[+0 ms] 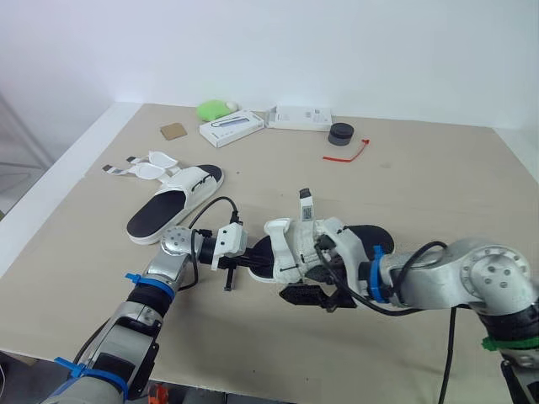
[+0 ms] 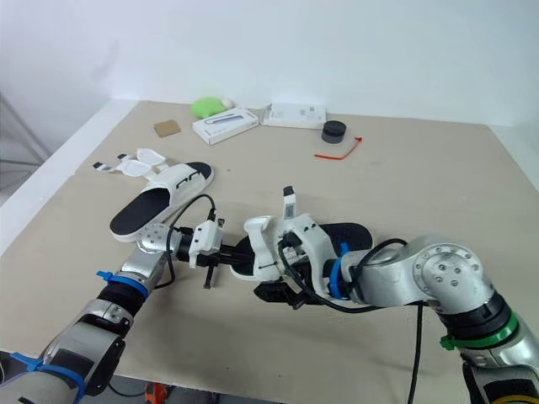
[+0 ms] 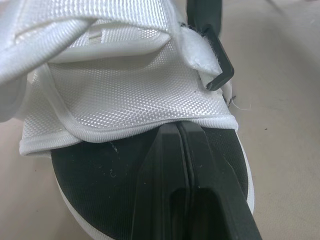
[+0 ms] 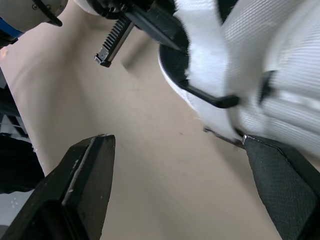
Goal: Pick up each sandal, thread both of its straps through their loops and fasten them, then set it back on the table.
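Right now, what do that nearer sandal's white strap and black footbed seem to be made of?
White woven strap: likely synthetic mesh fabric, matte; a fine grid weave and stitched piping show. Black finely ribbed footbed: probably foam or rubber, matte, dust-specked.

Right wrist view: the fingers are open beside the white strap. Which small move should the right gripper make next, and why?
Probably close the right gripper on the loose strap: its fingers stand wide apart beside the near sandal, and that strap sticks up, not fastened.
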You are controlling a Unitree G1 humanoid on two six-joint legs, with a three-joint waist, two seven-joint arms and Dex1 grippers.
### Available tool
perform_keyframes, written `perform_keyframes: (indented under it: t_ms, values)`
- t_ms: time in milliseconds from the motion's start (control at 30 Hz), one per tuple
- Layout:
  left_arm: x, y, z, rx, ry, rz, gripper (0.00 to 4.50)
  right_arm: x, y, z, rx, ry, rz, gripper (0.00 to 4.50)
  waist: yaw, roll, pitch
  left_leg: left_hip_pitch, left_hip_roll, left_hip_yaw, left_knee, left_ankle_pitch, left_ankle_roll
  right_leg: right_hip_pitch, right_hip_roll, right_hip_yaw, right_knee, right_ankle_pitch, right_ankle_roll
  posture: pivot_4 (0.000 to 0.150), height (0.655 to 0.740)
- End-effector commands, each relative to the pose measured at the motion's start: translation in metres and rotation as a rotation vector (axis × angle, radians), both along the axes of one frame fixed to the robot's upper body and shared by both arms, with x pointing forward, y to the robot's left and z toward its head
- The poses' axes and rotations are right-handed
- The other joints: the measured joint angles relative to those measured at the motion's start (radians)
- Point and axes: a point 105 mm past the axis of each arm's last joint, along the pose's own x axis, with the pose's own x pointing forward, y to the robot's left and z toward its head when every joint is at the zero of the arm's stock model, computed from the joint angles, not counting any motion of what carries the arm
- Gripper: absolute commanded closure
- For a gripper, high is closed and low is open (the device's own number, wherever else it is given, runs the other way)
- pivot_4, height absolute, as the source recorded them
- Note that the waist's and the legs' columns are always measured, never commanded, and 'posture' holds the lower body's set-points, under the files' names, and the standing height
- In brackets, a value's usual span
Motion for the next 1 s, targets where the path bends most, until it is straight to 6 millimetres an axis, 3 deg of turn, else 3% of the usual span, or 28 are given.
perform_keyframes:
  t_ms: [33, 333, 467, 667, 700, 1000]
  values:
    - [-0.025, 0.011, -0.06, 0.203, 0.192, -0.033, 4.5, 0.009, 0.009, 0.01, 0.055, -0.031, -0.008, 0.1, 0.0, 0.0, 0.0, 0.0, 0.0, 0.0, 0.0, 0.0, 0.0, 0.0, 0.0, 0.0, 0.0, 0.0, 0.0, 0.15, 0.74]
    - [-0.027, 0.013, -0.062, 0.205, 0.193, -0.023, 4.5, 0.011, 0.016, 0.009, 0.087, -0.007, 0.041, 0.1, 0.0, 0.0, 0.0, 0.0, 0.002, -0.001, 0.0, 0.0, 0.0, 0.0, 0.002, 0.0, 0.0, 0.0, -0.001, 0.15, 0.74]
    - [-0.027, 0.015, -0.062, 0.208, 0.193, -0.02, 4.5, 0.011, 0.016, 0.01, 0.095, -0.016, 0.055, 1.13, 0.0, 0.001, 0.0, 0.0, 0.002, 0.0, 0.0, 0.0, 0.0, -0.001, 0.002, 0.0, 0.0, 0.0, -0.002, 0.15, 0.74]
    - [-0.025, 0.013, -0.06, 0.204, 0.187, -0.019, 4.5, 0.001, 0.014, 0.019, 0.151, -0.012, 0.116, 4.13, 0.001, 0.001, 0.0, -0.001, 0.001, -0.001, -0.002, 0.0, 0.0, -0.001, 0.002, 0.0, 0.0, 0.001, 0.002, 0.15, 0.74]
    - [-0.025, 0.012, -0.06, 0.203, 0.187, -0.02, 4.5, -0.002, 0.015, 0.023, 0.173, -0.005, 0.136, 4.43, 0.001, 0.001, 0.0, -0.001, 0.001, -0.001, -0.002, 0.0, 0.0, -0.001, 0.002, 0.0, 0.0, 0.001, 0.002, 0.15, 0.74]
    - [-0.024, 0.011, -0.06, 0.2, 0.187, -0.018, 4.5, -0.046, 0.019, 0.057, 0.363, 0.025, 0.387, 4.43, 0.002, 0.0, 0.002, -0.002, 0.001, -0.001, -0.002, 0.0, 0.0, -0.002, 0.001, -0.001, 0.0, -0.001, -0.001, 0.15, 0.74]
